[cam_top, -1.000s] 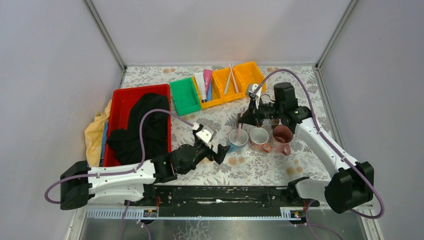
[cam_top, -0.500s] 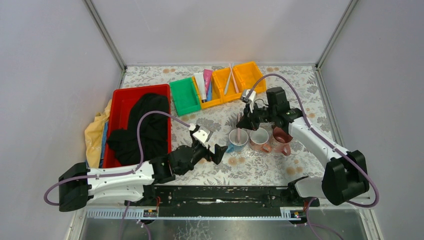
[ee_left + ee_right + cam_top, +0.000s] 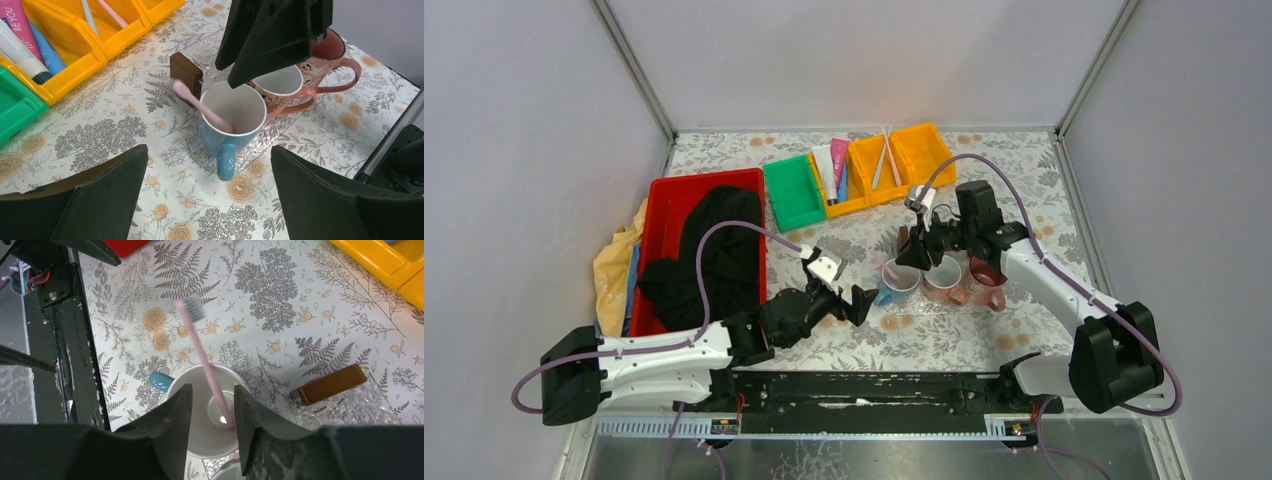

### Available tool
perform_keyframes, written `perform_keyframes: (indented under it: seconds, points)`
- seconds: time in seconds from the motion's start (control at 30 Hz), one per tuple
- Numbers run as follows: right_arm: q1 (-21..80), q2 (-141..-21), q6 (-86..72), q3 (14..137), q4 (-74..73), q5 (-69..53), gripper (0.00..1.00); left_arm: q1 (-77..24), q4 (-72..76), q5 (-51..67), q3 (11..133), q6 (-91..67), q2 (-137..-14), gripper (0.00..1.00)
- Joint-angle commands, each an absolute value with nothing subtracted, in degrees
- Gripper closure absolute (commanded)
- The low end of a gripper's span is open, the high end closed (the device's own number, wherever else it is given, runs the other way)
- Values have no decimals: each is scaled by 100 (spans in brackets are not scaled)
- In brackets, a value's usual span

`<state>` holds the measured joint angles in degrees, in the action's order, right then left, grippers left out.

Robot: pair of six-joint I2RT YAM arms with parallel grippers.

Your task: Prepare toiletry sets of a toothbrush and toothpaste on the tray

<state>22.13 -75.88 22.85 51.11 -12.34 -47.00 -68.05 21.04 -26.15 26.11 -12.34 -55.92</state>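
Observation:
A pink toothbrush leans in the blue mug, head up and over the rim; it also shows in the left wrist view. My right gripper hangs just above this mug, open, with the handle's lower end beside one finger and not clamped. My left gripper is open and empty, well above the table in front of the mug's handle. White, magenta and blue toothpaste tubes lie in a yellow bin. Two more toothbrushes lie in the neighbouring yellow bin.
A pink mug and a dark red mug stand right of the blue one on a clear textured tray. A brown block stands behind the blue mug. A green bin and a red bin holding black cloth sit at the left.
My right gripper has come down over the blue mug, and the pink toothbrush now leans free in the mug. My left gripper has hardly moved.

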Motion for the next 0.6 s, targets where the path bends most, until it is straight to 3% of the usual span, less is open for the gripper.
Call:
perform_keyframes:
  seconds: [0.0,0.2,0.57]
  points:
    - [2276,-7160,2272,5058,-1010,-4806,54,-6712,2632,-2575,2631,-1356,-5581,0]
    - [2041,-6797,2333,5035,-1155,-5287,40,-6584,2736,-2346,2612,-1523,-5566,0]
    - [612,-6305,2380,5164,-1592,-5945,34,-5894,2993,-1323,2763,-2054,-5574,0]
